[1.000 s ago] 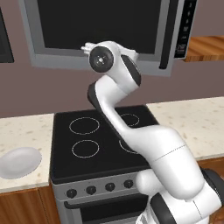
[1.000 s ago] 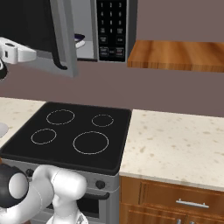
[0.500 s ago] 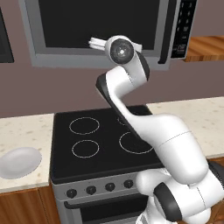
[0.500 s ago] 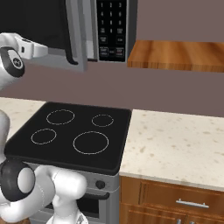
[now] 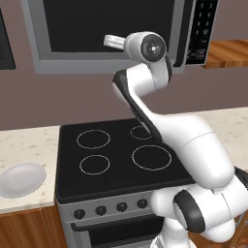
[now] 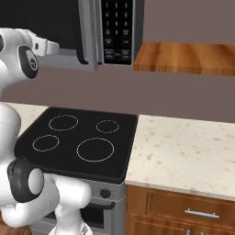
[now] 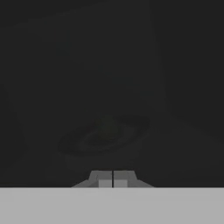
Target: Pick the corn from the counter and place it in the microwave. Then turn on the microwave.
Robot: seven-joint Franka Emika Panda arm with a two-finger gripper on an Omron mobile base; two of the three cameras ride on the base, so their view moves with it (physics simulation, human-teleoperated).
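The microwave [image 5: 111, 34] hangs above the stove, with its keypad [image 6: 116, 32] at the right. Its dark window door [image 6: 88, 36] stands nearly closed, the lower edge still slightly proud of the body. My gripper [image 5: 107, 40] is shut with nothing in it, and it is held up against the door glass. In the hand view the fingertips [image 7: 105, 181] touch each other. Through the dark glass a faint greenish shape, the corn [image 7: 106, 127], lies on a round plate [image 7: 105, 135].
A black stovetop [image 5: 121, 155] with ring outlines sits below the microwave. The beige counter [image 6: 183, 151] runs on both sides of it. A white plate [image 5: 22, 179] lies on the left part. A wooden shelf [image 6: 183, 57] hangs right of the microwave.
The microwave door has swung from well ajar to nearly closed. My hand has moved with it toward the microwave's keypad side, gripper shut throughout.
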